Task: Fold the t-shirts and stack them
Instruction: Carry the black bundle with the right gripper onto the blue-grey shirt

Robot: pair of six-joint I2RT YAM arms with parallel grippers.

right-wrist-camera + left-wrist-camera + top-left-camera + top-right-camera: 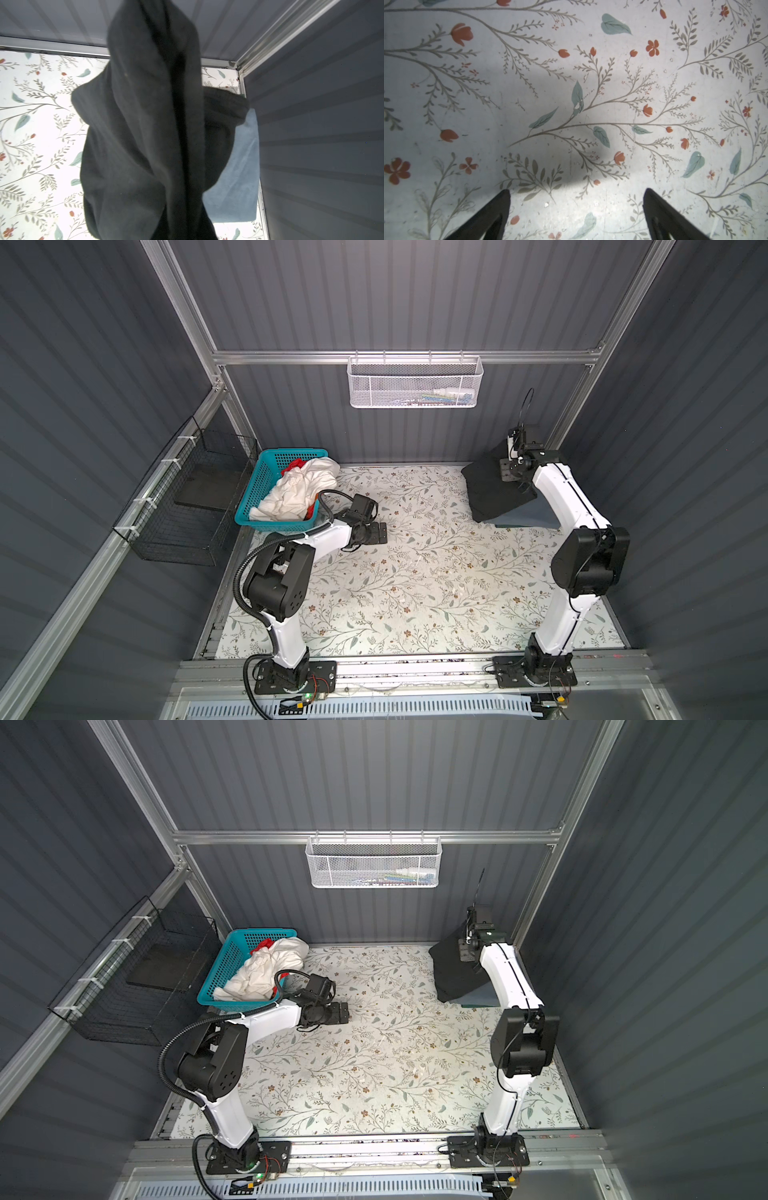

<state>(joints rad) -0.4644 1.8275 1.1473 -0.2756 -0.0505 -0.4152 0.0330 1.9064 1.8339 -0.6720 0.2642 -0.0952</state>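
Showing white floral-print table sheet (415, 572), grey corrugated walls (415, 302); left gripper (576, 193) spread empty, right gripper (508, 472) clenching black cloth t-shirt (486, 493).

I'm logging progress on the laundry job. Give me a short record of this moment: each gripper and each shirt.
left gripper: open, empty, over the bare table beside the basket
right gripper: shut on the black shirt, raised at the far right corner
black shirt: hanging, lower part draped over the blue-grey shirt
blue-grey shirt: folded flat on the table
white shirt, red shirt: crumpled in the basket
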